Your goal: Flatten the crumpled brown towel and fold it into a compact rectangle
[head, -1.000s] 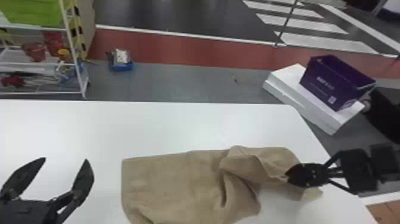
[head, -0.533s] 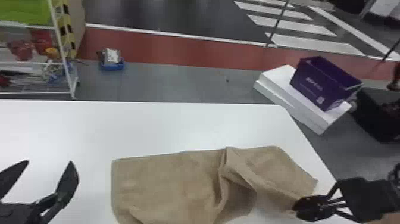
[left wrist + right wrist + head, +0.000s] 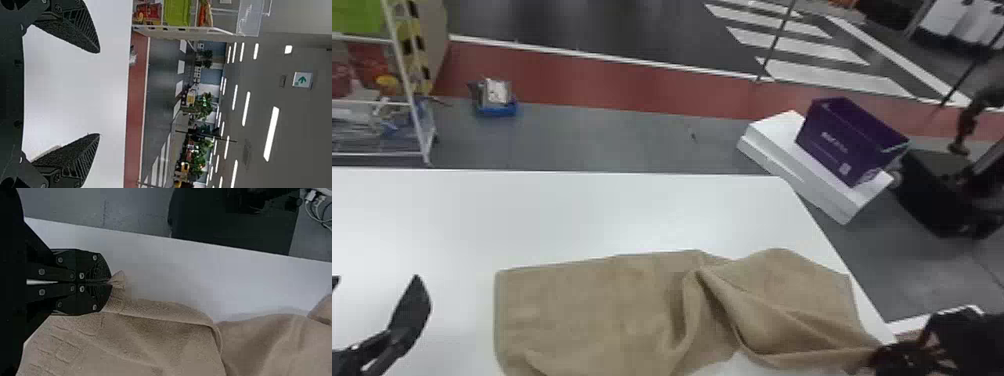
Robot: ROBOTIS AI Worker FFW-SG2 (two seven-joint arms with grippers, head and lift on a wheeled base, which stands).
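Note:
The brown towel (image 3: pixel 602 310) lies across the near part of the white table, fairly smooth at its left, with folds and a raised ridge from its middle to the right. At the towel's near right corner, by the table's right edge, is my right gripper (image 3: pixel 874 357). In the right wrist view the right gripper (image 3: pixel 109 282) is shut on a pinched bit of the towel (image 3: pixel 156 344). My left gripper (image 3: pixel 377 285) stands open over the table, left of the towel and apart from it; in the left wrist view the left gripper (image 3: pixel 98 93) has nothing between its fingers.
The white table (image 3: pixel 582 210) extends beyond the towel. Past its right edge, a purple box (image 3: pixel 847 140) rests on a white platform (image 3: pixel 797 165) on the floor. A shelf rack (image 3: pixel 407 85) stands beyond the table at the far left, near a blue tray (image 3: pixel 497 107).
My right gripper has moved toward the near right with the towel's corner, stretching the right part outward and lessening its bunching. The head view has shifted somewhat. The left gripper remains open.

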